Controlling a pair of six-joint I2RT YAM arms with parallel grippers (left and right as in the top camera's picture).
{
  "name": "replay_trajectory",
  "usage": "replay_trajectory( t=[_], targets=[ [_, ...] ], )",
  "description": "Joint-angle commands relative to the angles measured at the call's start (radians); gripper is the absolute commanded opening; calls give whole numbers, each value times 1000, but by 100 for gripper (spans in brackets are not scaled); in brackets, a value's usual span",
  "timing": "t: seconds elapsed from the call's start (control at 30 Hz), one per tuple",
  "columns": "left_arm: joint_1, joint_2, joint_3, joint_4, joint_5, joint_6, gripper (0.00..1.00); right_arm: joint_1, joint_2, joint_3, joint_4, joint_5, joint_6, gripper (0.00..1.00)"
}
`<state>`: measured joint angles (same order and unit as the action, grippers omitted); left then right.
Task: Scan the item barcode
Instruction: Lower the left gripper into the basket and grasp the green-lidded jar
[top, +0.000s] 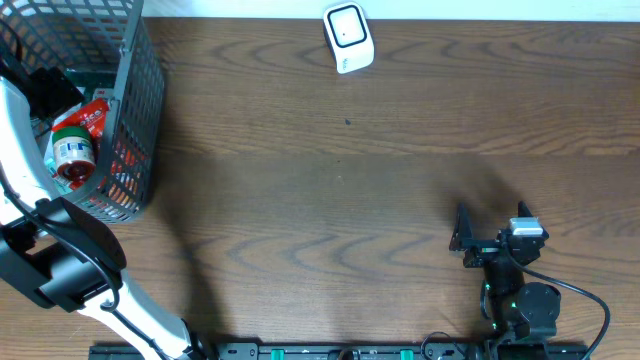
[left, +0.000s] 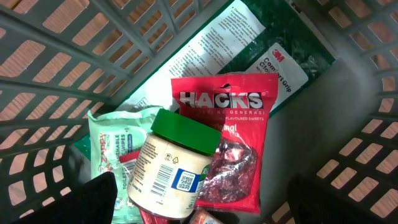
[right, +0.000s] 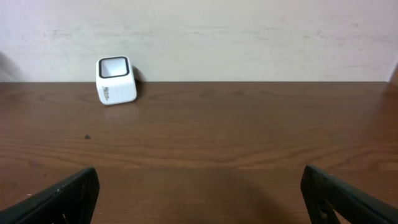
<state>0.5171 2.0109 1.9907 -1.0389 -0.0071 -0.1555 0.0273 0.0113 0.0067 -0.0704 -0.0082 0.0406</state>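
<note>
Green-lidded jar (left: 171, 168) lies on its side in the basket (left: 62, 62), just beneath my left claw (left: 214, 202), which is spread wide and empty. Its long axis slants through the gap. My right claw (right: 205, 199), also wide and empty, sits well apart.

The overhead camera looks straight down on the whole table (top: 350, 200) from high up. The left wrist camera looks into the grey basket (left: 62, 74), very close. The right wrist camera sits low, facing the far white scanner (right: 115, 81). Overhead sees both too.

shop checkout setup: grey basket (top: 141, 100), white scanner (top: 348, 38)
</note>
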Motion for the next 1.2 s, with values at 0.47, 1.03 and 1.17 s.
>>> replay_trajectory(
  t=[0.47, 1.03, 1.17],
  targets=[
    [5, 11, 7, 2, -13, 16, 88, -4, -5, -2, -3, -1, -5, 99],
    [5, 11, 7, 51, -13, 59, 88, -4, -5, -2, -3, -1, -5, 99],
    [5, 11, 7, 74, -13, 77, 88, -4, -5, -2, -3, -1, -5, 99]
  ],
)
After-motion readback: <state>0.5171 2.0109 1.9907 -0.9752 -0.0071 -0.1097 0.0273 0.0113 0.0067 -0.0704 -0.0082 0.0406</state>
